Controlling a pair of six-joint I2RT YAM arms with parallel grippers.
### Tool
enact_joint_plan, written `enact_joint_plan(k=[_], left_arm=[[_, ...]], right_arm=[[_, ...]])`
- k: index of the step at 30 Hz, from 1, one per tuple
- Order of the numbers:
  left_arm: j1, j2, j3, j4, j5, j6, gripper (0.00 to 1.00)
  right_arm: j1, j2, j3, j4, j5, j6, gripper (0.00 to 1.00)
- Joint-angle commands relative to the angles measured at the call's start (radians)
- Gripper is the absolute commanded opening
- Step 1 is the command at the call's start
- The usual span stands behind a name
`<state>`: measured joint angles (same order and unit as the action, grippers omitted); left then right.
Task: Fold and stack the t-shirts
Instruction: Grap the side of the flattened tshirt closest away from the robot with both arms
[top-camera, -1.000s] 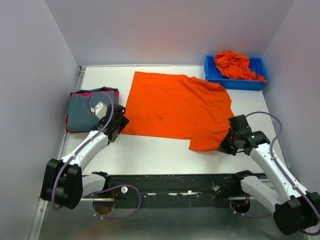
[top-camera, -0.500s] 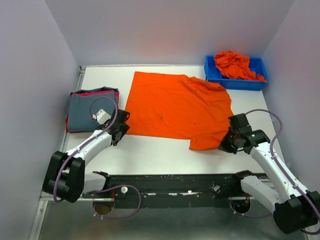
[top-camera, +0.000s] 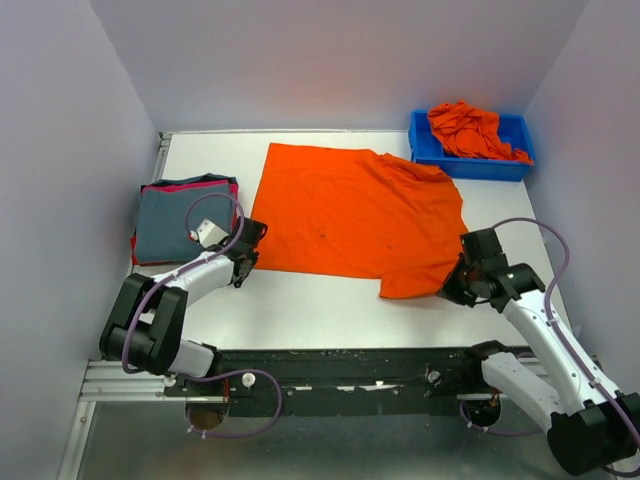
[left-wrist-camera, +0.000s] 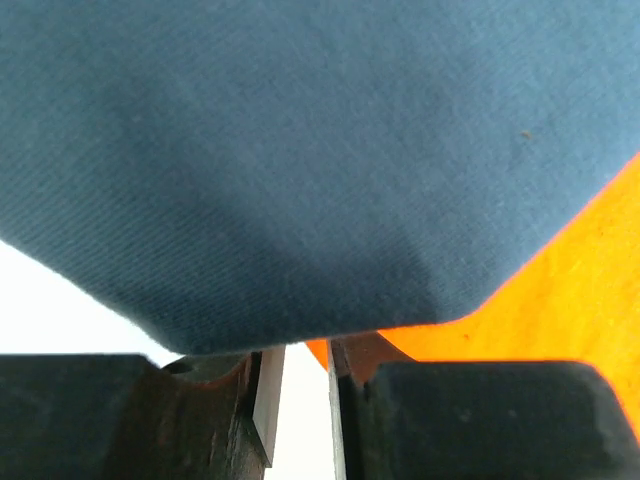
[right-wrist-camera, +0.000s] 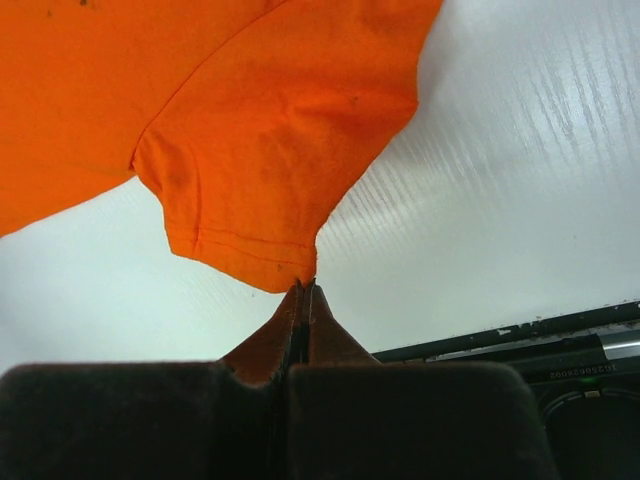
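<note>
A bright orange t-shirt lies spread flat mid-table. A folded stack sits at the left, a grey-blue t-shirt on top of a red-pink one. My left gripper is low at the orange shirt's near left corner, beside the stack. In the left wrist view it is open by a narrow gap, with white table between the fingers, grey-blue cloth above and orange cloth to the right. My right gripper is shut on the orange sleeve's hem corner, as the right wrist view shows.
A blue plastic bin at the back right holds more crumpled orange shirts. Grey walls close in the table on three sides. The black base rail runs along the near edge.
My left gripper has slid down and a little right, from the stack's edge to the orange shirt's near left corner, with its elbow folding back. The right gripper has barely moved.
</note>
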<state>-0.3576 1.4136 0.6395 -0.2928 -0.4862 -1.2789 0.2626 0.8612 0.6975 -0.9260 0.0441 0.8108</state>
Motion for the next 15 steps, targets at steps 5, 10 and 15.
enact_joint_plan(k=[5,10,15], left_arm=[[-0.006,0.039,-0.015,0.004,-0.026,-0.054,0.11],[-0.007,0.018,0.002,-0.015,-0.002,-0.033,0.0],[-0.007,0.005,0.049,-0.167,0.027,-0.059,0.0]], right_arm=[[0.006,-0.01,0.022,0.007,0.065,-0.027,0.01],[0.004,-0.001,0.049,0.015,0.073,-0.039,0.01],[0.004,0.027,0.137,0.01,0.134,-0.084,0.01]])
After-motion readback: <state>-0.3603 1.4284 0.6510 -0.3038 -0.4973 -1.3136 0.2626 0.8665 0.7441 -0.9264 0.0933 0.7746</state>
